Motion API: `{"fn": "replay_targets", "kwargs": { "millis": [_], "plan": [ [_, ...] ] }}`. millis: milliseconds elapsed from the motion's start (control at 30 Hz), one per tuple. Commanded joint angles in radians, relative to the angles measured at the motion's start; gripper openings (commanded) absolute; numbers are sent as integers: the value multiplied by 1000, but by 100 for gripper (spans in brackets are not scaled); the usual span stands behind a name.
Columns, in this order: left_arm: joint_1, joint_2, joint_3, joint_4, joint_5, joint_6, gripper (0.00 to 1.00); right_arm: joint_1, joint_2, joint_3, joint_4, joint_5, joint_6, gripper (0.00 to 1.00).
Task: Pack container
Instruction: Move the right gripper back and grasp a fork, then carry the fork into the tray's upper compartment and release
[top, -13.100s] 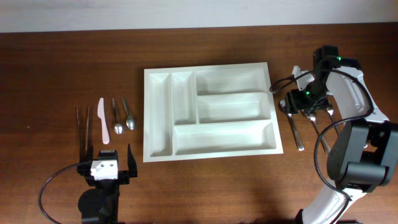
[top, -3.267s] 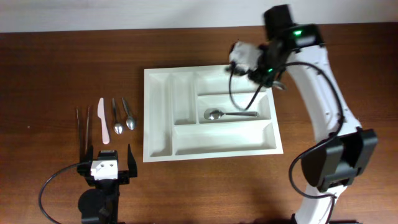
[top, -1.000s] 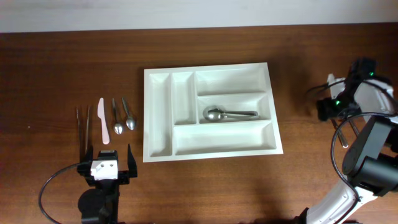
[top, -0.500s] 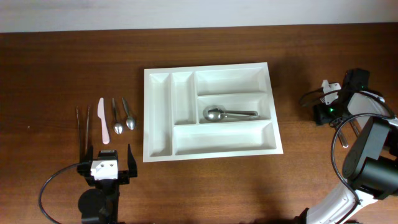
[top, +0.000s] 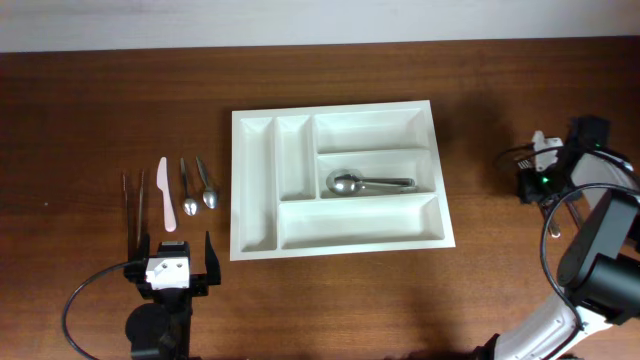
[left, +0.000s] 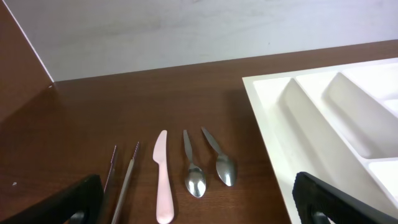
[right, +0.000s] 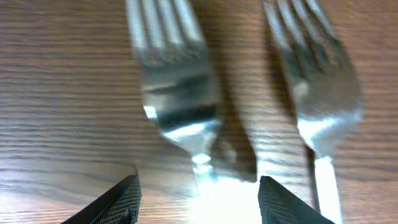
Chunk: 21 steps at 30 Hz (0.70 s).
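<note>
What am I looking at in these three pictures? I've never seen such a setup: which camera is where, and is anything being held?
Two robot arms work at a wooden table, each ending in a two-finger gripper. The wide picture comes from a camera above. The other two come from cameras on the wrists, looking past their own fingers.

In the middle lies a white cutlery tray, with a metal spoon in its middle long compartment. On the left arm's side of the tray lie two thin metal sticks, a pink knife and two small spoons.

The left gripper is open and empty. The right gripper, on the other side of the tray, hangs open just above two forks, with one fork between its fingers. It holds nothing.
</note>
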<state>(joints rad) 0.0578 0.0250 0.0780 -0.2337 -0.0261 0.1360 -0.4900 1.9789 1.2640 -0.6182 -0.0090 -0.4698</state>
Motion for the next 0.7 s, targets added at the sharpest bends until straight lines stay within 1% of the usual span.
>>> {"fn": "replay_targets", "kwargs": {
  "millis": [0, 67, 233, 367, 533, 600, 667],
  "plan": [
    [-6, -8, -7, 6, 11, 16, 99, -29, 27, -30, 6, -29, 15, 59],
    [-6, -8, -7, 6, 11, 16, 99, -29, 27, -30, 6, -36, 14, 57],
    [-6, -8, -7, 6, 11, 16, 99, -27, 27, -30, 14, -67, 6, 44],
    [-6, -8, -7, 6, 11, 16, 99, -27, 27, -30, 14, -67, 6, 36],
    [-6, -8, -7, 6, 11, 16, 99, -27, 27, -30, 13, -95, 7, 23],
    [-6, -8, -7, 6, 11, 16, 99, -26, 27, -30, 13, -97, 7, 14],
    [-6, -8, -7, 6, 11, 16, 99, -25, 27, -29, 14, -97, 7, 7]
  ]
}}
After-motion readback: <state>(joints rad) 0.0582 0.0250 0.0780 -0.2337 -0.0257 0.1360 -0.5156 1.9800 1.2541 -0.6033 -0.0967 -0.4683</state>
